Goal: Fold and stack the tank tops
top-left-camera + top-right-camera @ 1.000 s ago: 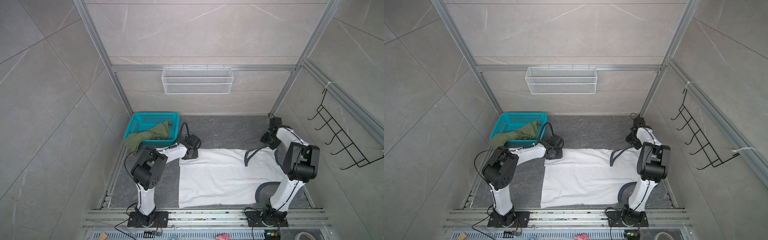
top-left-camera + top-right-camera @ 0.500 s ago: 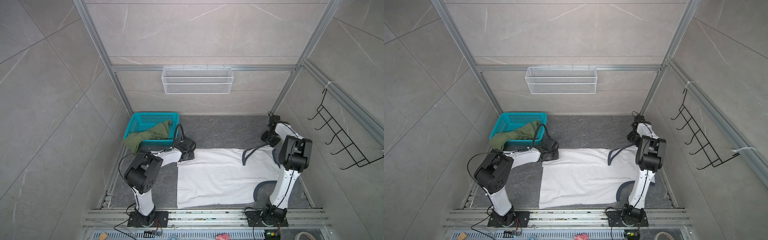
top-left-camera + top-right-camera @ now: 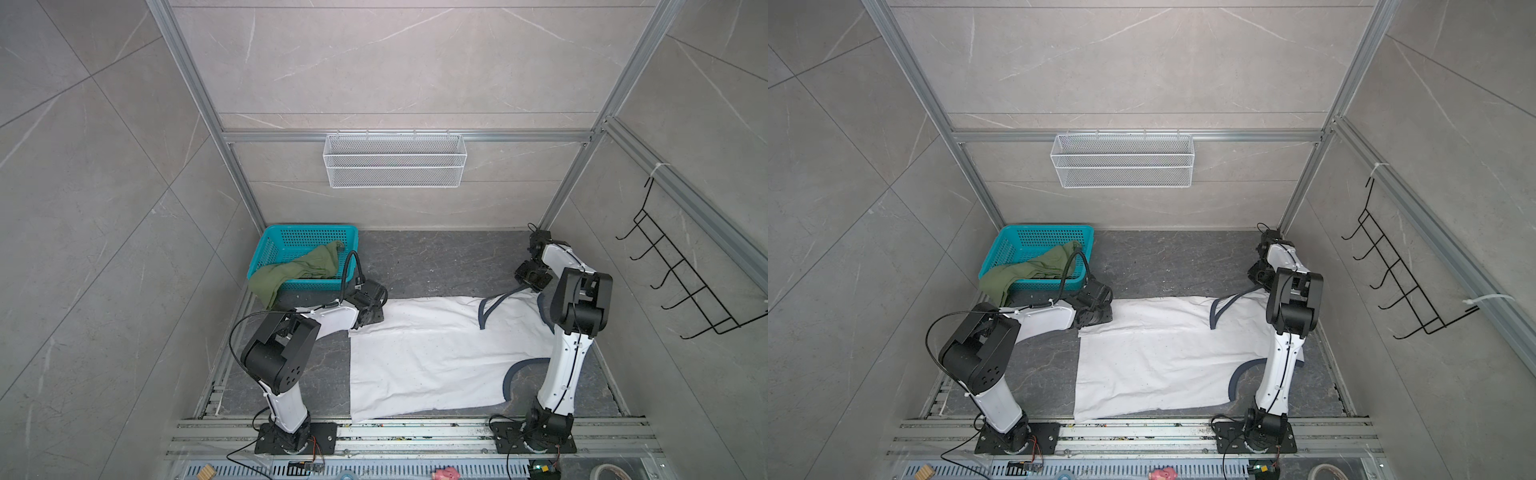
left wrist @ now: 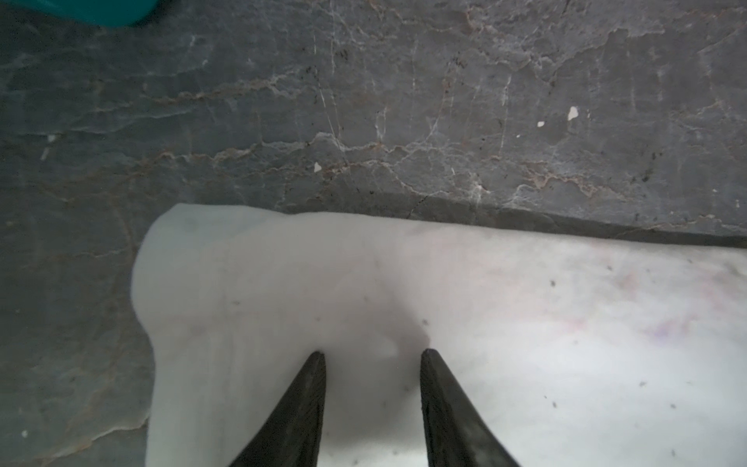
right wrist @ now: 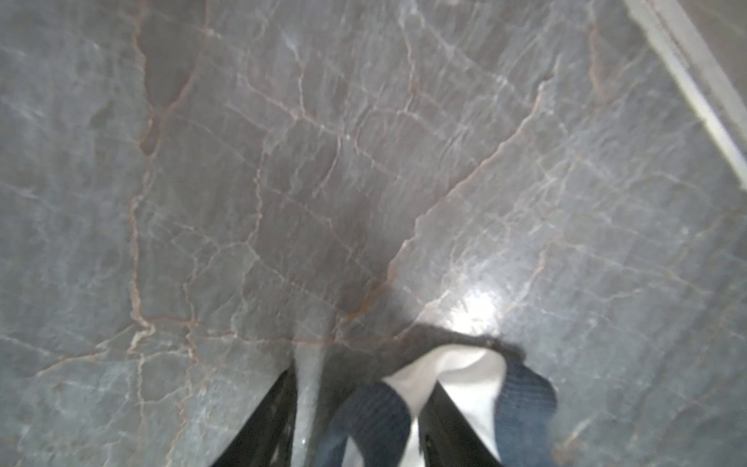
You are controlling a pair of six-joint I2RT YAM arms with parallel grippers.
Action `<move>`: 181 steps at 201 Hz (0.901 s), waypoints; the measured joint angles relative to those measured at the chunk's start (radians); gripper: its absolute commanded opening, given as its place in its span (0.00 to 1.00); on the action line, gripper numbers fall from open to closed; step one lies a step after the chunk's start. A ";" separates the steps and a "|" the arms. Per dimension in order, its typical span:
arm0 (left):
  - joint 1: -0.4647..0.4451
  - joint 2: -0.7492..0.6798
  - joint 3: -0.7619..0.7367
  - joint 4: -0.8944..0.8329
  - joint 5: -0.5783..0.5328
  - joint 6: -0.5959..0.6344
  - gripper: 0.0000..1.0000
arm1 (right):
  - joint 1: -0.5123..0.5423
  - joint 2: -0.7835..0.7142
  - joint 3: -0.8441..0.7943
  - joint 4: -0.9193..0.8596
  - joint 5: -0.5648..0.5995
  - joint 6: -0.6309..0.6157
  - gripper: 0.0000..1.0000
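Observation:
The white tank top (image 3: 424, 357) (image 3: 1154, 357) lies spread flat on the dark floor, navy-trimmed straps to the right. My left gripper (image 3: 370, 320) (image 3: 1096, 318) is down on its far left hem corner. In the left wrist view its fingertips (image 4: 372, 352) stand apart, open, on flat white cloth (image 4: 525, 323). My right gripper (image 3: 530, 276) (image 3: 1260, 276) sits at the far shoulder strap. In the right wrist view it is open (image 5: 361, 380), with the strap's navy trim (image 5: 364, 420) bunched between the fingers. The olive tank top (image 3: 291, 272) (image 3: 1021, 272) hangs over the basket's front rim.
A teal basket (image 3: 307, 232) (image 3: 1046, 230) (image 4: 81, 10) stands at the far left, close behind my left gripper. A white wire basket (image 3: 395, 160) hangs on the back wall and a black hook rack (image 3: 681, 286) on the right wall. Metal rails (image 3: 415, 432) run along the front edge.
My left gripper has edged left at the hem corner and that arm's elbow has swung left. The right arm's elbow has drawn in. The white top has slid a little to the left.

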 measured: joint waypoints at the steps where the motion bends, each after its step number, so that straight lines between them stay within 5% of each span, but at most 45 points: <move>1: 0.000 0.000 -0.001 0.000 0.000 0.000 0.43 | 0.000 0.000 0.000 0.000 0.000 0.000 0.43; 73: 0.000 -0.035 -0.045 -0.005 -0.033 -0.015 0.43 | 0.000 -0.071 -0.115 0.063 0.007 0.002 0.05; 181: 0.005 -0.079 -0.097 -0.001 -0.042 -0.029 0.43 | -0.034 -0.375 -0.482 0.458 -0.135 0.009 0.00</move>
